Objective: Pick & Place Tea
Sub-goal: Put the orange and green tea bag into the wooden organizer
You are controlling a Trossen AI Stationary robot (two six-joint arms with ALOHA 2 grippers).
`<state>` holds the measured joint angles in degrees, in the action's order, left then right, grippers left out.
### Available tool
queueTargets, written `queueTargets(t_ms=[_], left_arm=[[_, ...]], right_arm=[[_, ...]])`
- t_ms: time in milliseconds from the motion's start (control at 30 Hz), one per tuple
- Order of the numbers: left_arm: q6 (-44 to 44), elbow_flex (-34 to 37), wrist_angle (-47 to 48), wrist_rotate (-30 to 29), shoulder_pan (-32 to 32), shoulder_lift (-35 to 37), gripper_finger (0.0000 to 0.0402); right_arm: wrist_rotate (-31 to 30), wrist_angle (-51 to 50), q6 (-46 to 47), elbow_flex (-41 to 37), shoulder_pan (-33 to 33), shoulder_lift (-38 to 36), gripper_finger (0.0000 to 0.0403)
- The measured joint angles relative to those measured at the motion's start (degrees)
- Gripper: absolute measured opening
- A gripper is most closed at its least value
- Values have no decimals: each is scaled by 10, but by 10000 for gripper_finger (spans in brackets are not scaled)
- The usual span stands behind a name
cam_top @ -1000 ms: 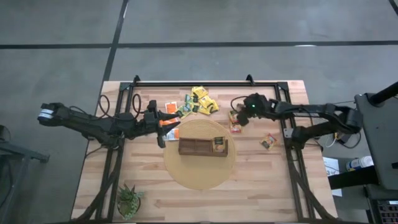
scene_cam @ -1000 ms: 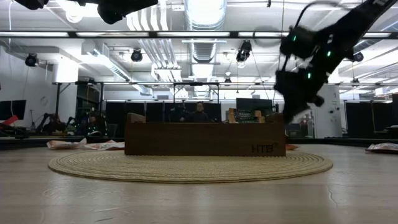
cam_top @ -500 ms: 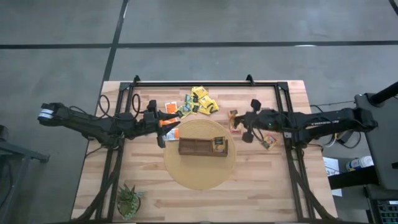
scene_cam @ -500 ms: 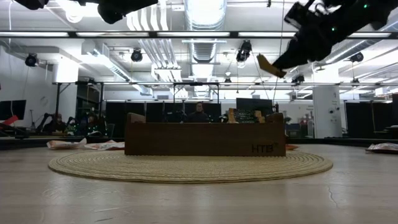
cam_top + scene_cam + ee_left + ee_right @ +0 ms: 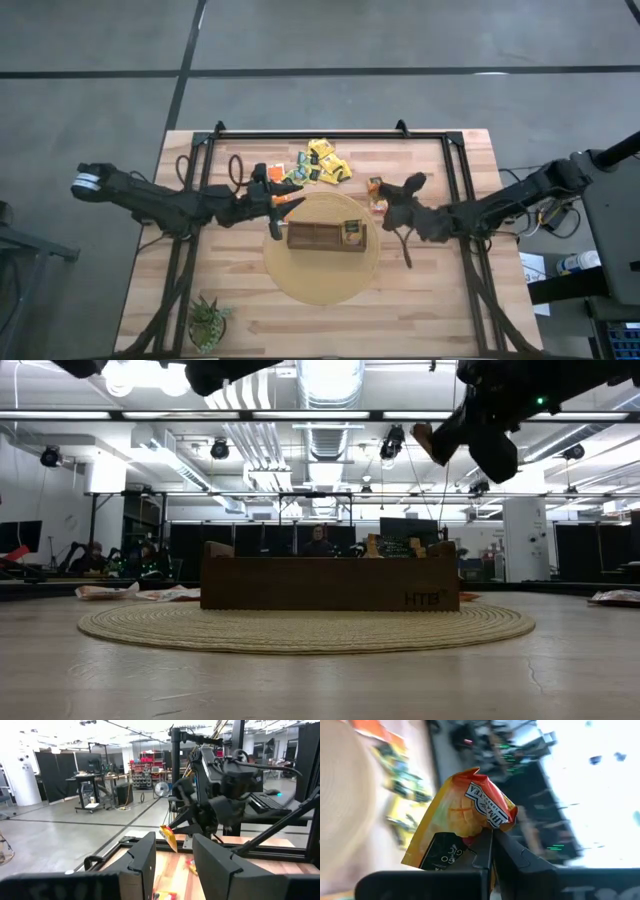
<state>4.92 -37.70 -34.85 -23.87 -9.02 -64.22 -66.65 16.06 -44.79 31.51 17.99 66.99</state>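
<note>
Reading from the worktop's left edge to its right:
Potted plant: the plant (image 5: 208,322) stands near the front-left corner of the worktop (image 5: 440,300), well apart from everything else.
Left arm: it reaches in over the left edge, raised off the surface; the left gripper (image 5: 288,197) hangs at the left rim of the round mat (image 5: 322,275).
Left gripper state: the fingers (image 5: 142,865) stand parted with nothing between them in the left wrist view, and an orange sachet (image 5: 277,213) lies on the wood just beside the gripper.
Loose tea: a cluster of yellow, green and orange sachets (image 5: 322,163) lies near the back edge, left of centre.
Box: the long brown box (image 5: 326,237) sits on the middle of the round mat; one tea sachet (image 5: 352,233) stands in its right-end compartment.
More tea: two sachets (image 5: 377,195) lie on the wood between the mat's right rim and the back edge.
Right arm: it comes in over the right edge, lifted clear of the surface; the right gripper (image 5: 403,187) is up beside the mat's right rim.
Right gripper state: clamped on a yellow-orange sachet with a dark lower panel (image 5: 463,822), pinched by one edge and carried in the air above the box's right end in the low view.
</note>
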Motion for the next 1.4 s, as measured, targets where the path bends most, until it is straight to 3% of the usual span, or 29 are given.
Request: queueTargets(t_ms=[167, 400, 567, 833, 1100, 1400], left_arm=[[10, -40, 1, 0, 0, -58, 124], [13, -110, 0, -1, 1, -148, 124], [8, -155, 20, -33, 2, -203, 124], [-9, -212, 61, -82, 3, -262, 124], [-13, -254, 63, -83, 6, -311, 124], [0, -267, 73, -125, 11, -327, 124]], right_arm=[[-91, 166, -179, 6, 29, 76, 8], [-108, 169, -184, 77, 23, 159, 8], [-116, 172, -184, 114, 21, 194, 8], [-115, 171, -182, 120, 23, 194, 8], [-113, 172, -186, 120, 28, 194, 8], [-110, 173, -194, 121, 35, 194, 8]])
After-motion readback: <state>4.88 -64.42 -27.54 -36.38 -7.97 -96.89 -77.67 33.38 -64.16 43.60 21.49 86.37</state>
